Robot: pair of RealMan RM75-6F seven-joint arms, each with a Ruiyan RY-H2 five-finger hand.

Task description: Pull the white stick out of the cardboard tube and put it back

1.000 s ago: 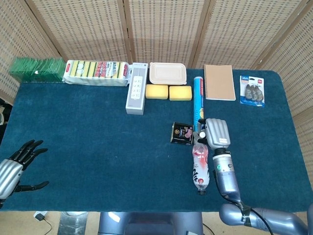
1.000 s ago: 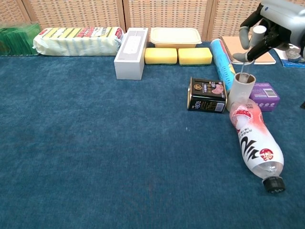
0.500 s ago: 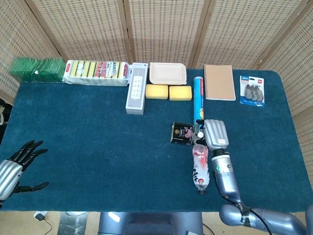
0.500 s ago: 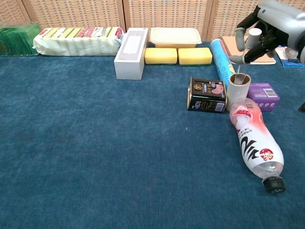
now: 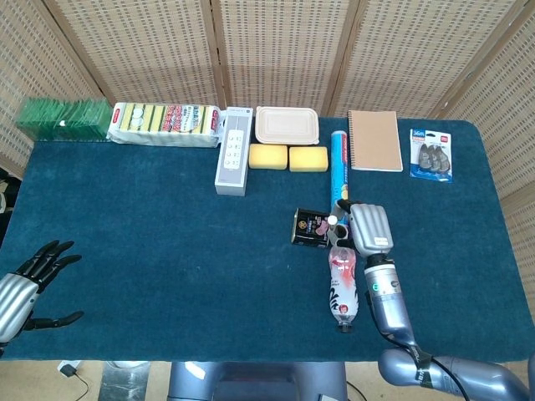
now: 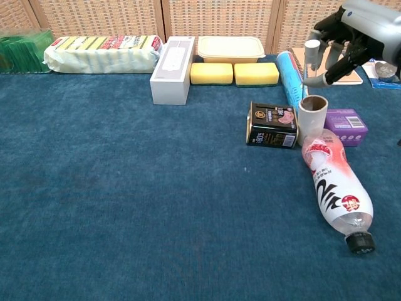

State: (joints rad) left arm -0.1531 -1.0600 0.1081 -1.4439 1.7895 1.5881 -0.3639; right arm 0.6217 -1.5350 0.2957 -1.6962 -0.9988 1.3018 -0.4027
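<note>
Fingers of the right hand hang spread and slightly curled just above the cardboard tube, with the white stick upright among them. That tube stands upright on the blue surface, its open mouth facing up. The white stick shows above the rim in the chest view, its lower end reaching down toward the tube.

Taking the tube as the landmark: a small dark box stands just beside it on the side toward the robot's left, a purple box lies just beside it on the other side, and a blue roll lies behind it, running toward the back edge. A plastic bottle lies on its side in front of the tube, base touching or almost touching it, cap pointing toward the robot. Further behind the tube are two yellow sponges, a lidded food container and a spiral notebook.

Well away from the tube, at the near corner on the robot's left, the left hand hovers with its fingers apart and empty.
</note>
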